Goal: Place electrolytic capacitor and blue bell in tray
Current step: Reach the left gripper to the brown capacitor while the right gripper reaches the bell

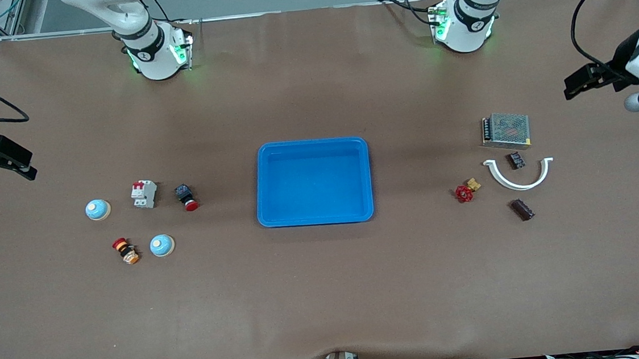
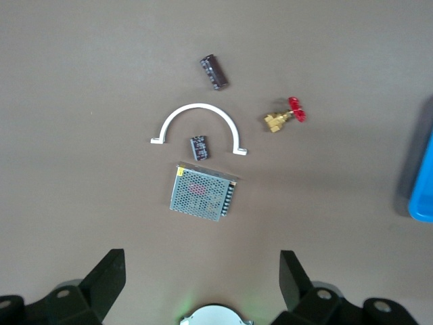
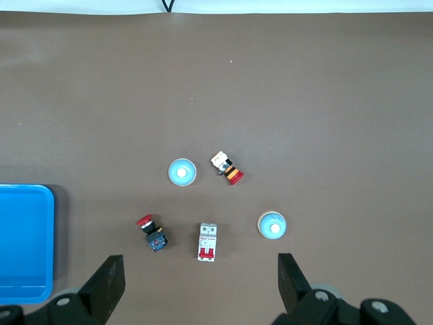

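**partsbin_joe:** Where's everything sitting? The tray (image 1: pixel 311 147) is seen mid-table, nothing in it yet. Two blue bells: one (image 1: pixel 162 245) nearer the front camera beside the red-and-orange button part (image 1: pixel 125 250), another (image 1: pixel 98 209) next to the white breaker (image 1: pixel 144 194), all toward the right arm's end.

**cap_hoarder:** The electrolytic capacitor (image 1: pixel 522 209) is probably the dark cylinder lying on its side at the left arm's end, near the red-handled valve (image 1: pixel 466 192) and the white half-ring (image 1: pixel 519 175). It's likely light, rigid and prone to rolling, so it'd best be pinched across the barrel. A bell looks like a smooth, slippery dome; low on the rim would be safer.

**partsbin_joe:** Labels?

**cap_hoarder:** None can be read, not even on the mesh-cased power supply (image 1: pixel 505 130). Left claw (image 2: pixel 201 271) is spread wide above those parts; right claw (image 3: pixel 201 274) is likewise released over the bells, nothing held.
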You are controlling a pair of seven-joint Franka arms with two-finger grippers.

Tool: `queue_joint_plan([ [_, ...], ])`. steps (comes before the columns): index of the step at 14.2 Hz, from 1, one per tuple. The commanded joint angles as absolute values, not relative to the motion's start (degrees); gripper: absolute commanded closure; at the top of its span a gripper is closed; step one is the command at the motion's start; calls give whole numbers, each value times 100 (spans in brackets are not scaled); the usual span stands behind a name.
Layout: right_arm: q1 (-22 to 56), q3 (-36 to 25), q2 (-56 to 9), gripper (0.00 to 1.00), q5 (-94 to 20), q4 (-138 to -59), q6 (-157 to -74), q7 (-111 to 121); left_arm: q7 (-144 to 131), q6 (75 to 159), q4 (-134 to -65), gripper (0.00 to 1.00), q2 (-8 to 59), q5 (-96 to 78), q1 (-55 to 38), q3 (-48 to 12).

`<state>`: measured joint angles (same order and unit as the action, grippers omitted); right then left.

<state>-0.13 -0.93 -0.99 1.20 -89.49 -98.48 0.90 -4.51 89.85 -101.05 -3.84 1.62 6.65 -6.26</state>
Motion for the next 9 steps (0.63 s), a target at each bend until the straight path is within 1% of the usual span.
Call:
queue_joint_plan([
  [1,-26,-88,-167,0,97,-8807,-9756,149,-404,9683,-11115,0,-790,264,782,-677],
  [3,-26,-88,-184,0,97,-8833,-9747,158,-422,10420,-11853,0,-949,264,870,-677],
  [7,-18,-88,-570,0,97,-8842,-9730,167,-475,11976,-12988,0,-844,255,1142,-686],
  [9,-44,-88,-711,0,132,-8851,-9633,158,-518,12627,-13375,10,-608,255,1169,-686],
])
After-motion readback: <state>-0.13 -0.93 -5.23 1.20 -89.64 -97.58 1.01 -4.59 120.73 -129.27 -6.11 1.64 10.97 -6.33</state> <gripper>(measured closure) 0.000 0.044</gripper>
